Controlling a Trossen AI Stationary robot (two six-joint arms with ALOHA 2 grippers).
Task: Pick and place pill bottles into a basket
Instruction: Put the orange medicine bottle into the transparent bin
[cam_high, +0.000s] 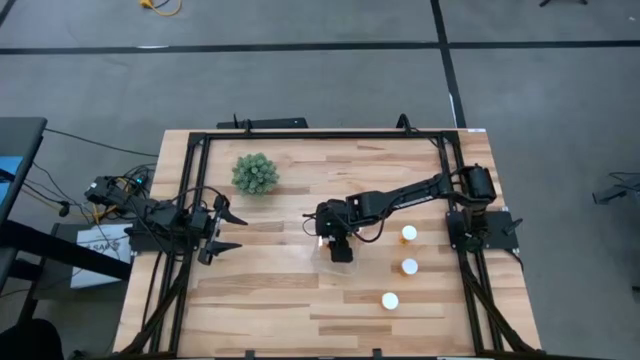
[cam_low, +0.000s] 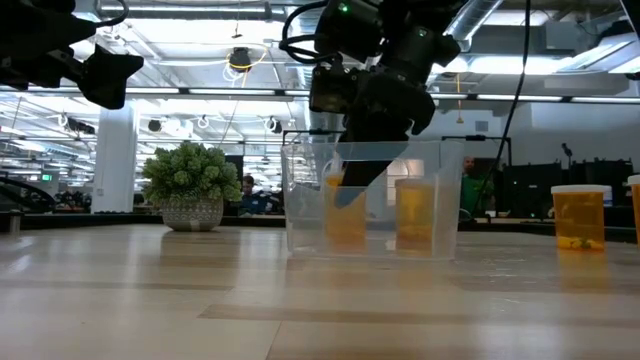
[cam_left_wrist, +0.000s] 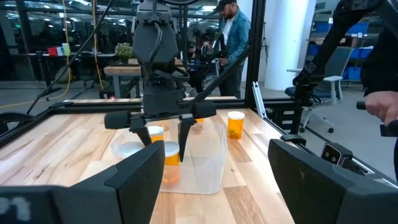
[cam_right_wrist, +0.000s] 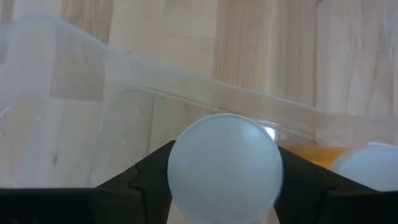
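The clear basket (cam_high: 345, 262) stands mid-table, and it also shows in the low view (cam_low: 440, 200). My right gripper (cam_high: 338, 246) points down into the basket, shut on an orange pill bottle with a white cap (cam_right_wrist: 224, 165). This bottle shows in the low view (cam_low: 345, 215). Another bottle (cam_low: 415, 212) stands on its base inside the basket beside it (cam_right_wrist: 367, 158). Three more bottles (cam_high: 409, 233) (cam_high: 409, 266) (cam_high: 390, 300) stand upright on the table to the basket's right. My left gripper (cam_high: 228, 232) waits open and empty at the table's left side. My right gripper pinches the bottle between its two fingers (cam_right_wrist: 146, 177), one on each side just under the white cap (cam_right_wrist: 186, 186). The fingers come from above, pointing down. The bottle is upright inside the basket. I cannot tell whether its base rests on the basket's floor.
A green spiky plant (cam_high: 255, 173) in a pot stands at the far left of the table. A black frame (cam_high: 320, 133) runs along the table's edges. Bare wood lies between my left gripper and the basket. A person (cam_left_wrist: 235, 31) stands in the room beyond.
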